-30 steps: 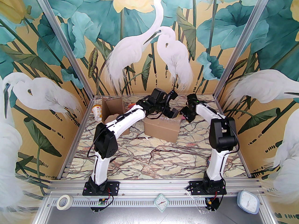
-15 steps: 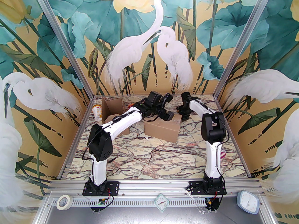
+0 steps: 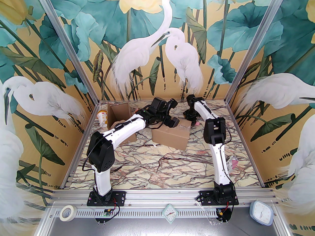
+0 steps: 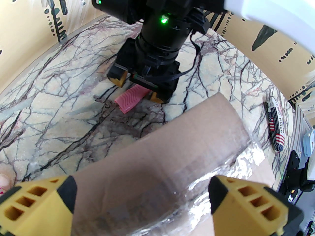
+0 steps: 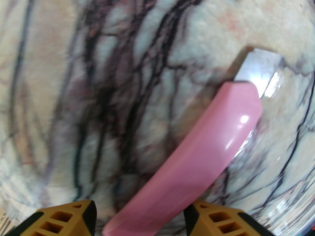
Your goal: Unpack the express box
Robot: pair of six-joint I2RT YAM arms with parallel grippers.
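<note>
One claw, the left gripper (image 4: 141, 200), hangs spread wide over the taped express box (image 4: 172, 144) mid-table; the right gripper (image 5: 140, 220) straddles a pink cutter (image 5: 196, 146) on the marble table (image 5: 73, 82) beyond; clamped or loose, I cannot tell.

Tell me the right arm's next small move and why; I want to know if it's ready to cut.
Probably close the right gripper on the pink box cutter: its handle lies between the open jaws, blade on the table, apparently not yet clamped. The taped express box is sealed.
</note>
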